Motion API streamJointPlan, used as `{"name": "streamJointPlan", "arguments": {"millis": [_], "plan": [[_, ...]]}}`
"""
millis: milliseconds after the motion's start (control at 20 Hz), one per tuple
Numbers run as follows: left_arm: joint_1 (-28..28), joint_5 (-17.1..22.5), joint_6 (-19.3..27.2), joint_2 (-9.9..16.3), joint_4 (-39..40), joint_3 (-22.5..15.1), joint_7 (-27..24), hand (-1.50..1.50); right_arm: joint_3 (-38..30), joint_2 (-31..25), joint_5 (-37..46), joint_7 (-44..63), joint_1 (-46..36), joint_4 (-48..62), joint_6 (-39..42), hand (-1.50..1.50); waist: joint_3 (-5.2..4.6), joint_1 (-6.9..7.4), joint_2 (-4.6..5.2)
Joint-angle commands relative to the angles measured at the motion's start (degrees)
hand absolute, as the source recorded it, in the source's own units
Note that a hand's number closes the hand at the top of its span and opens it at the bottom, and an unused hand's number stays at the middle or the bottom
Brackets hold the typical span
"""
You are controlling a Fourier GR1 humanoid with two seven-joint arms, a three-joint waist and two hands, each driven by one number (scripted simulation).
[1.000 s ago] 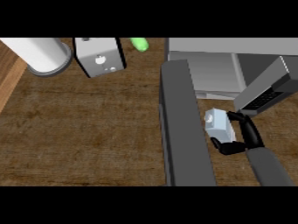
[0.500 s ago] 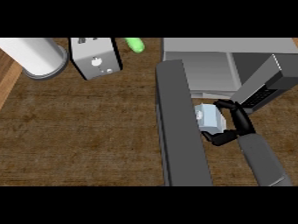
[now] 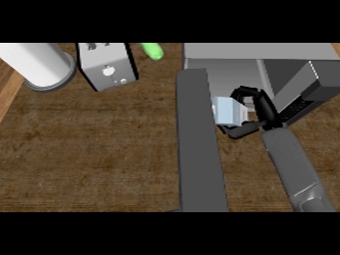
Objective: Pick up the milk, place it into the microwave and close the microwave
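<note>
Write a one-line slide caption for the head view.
Right hand holds the milk at the mouth of the open microwave.

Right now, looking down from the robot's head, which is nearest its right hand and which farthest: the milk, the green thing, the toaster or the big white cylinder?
From the right hand:
1. Milk: held in the fingers, at the microwave's opening.
2. Green thing: up and left, at the far edge.
3. Toaster: further left.
4. White cylinder: far left corner.
</note>
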Motion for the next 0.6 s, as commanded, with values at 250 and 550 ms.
{"name": "streamJointPlan", "arguments": {"millis": [250,550], "plan": [[-4.48,3.08,-1.65,1.19,3.03,4.07,2.84,-1.50,-1.04,-2.61,2.12,8.92,-13.74,9.79,-3.21,1.50,0.00,1.72,0.58],[-8.15,3.22,-1.39,1.58,3.04,3.15,6.13,-1.50,-2.75,-1.23,3.85,8.43,-15.83,16.54,-15.06,1.50,0.08,3.19,1.70]]}}
